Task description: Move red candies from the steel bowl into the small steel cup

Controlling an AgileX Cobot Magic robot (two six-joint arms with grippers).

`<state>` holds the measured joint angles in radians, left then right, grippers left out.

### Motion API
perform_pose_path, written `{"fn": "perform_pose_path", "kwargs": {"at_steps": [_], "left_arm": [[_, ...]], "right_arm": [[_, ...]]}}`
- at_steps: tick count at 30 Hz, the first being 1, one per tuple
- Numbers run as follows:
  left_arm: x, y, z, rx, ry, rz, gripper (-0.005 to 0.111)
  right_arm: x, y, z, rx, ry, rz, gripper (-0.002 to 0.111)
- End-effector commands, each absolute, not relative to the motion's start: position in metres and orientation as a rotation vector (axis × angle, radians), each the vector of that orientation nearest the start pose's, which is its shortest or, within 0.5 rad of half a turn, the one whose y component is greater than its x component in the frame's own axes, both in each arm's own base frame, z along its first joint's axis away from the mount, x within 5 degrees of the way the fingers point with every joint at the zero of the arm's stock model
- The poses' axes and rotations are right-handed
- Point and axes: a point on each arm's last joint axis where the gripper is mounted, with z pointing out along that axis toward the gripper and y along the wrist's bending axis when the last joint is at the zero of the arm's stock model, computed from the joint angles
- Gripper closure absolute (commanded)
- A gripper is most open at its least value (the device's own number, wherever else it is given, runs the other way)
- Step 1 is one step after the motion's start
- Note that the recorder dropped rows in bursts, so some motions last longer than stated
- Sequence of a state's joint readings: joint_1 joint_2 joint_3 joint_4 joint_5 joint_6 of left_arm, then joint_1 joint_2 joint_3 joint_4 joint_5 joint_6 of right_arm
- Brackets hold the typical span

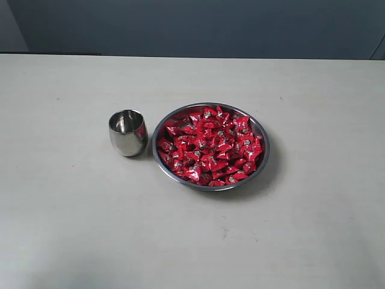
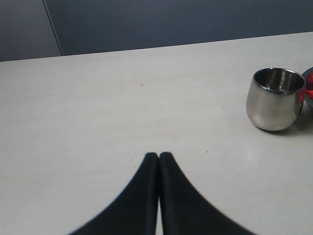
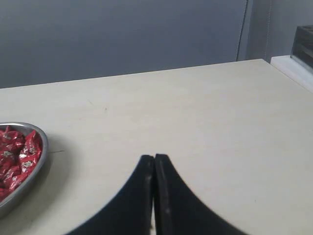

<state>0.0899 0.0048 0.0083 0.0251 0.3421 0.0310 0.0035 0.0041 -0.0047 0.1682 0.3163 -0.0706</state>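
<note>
I see red-wrapped candies (image 1: 210, 147) filling the wide steel bowl (image 1: 212, 188) mid-frame, small rounded steel cup (image 1: 127, 132) just left; left gripper (image 2: 158, 155), right gripper (image 3: 154, 157) jaws pressed together.

— What is the surface?

— A pale, off-white tabletop (image 1: 72, 229). It is matt, with faint scuffs and a few tiny dark specks.

— And behind it?

— A dark blue-grey wall (image 1: 198, 27) runs along the table's far edge. In the left wrist view a thin slanted seam (image 2: 53, 27) divides it into panels.

— Is there anything at the edges?

— In the right wrist view a white ledge (image 3: 293, 68) sits just beside the table's corner. A dark boxy object (image 3: 305, 44) shows above it, cropped too much to identify.
</note>
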Motion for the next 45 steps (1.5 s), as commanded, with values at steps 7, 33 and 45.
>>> {"fn": "perform_pose_path", "kwargs": {"at_steps": [7,33,45], "left_arm": [[0.053,0.005,0.183,-0.036,1.821,0.109,0.106],[0.053,0.005,0.183,-0.036,1.821,0.109,0.106],[0.053,0.005,0.183,-0.036,1.821,0.109,0.106]], "right_arm": [[0.057,0.005,0.197,0.040,1.810,0.109,0.108],[0.114,0.005,0.330,0.039,1.772,0.108,0.108],[0.114,0.005,0.330,0.051,1.767,0.125,0.108]]}}
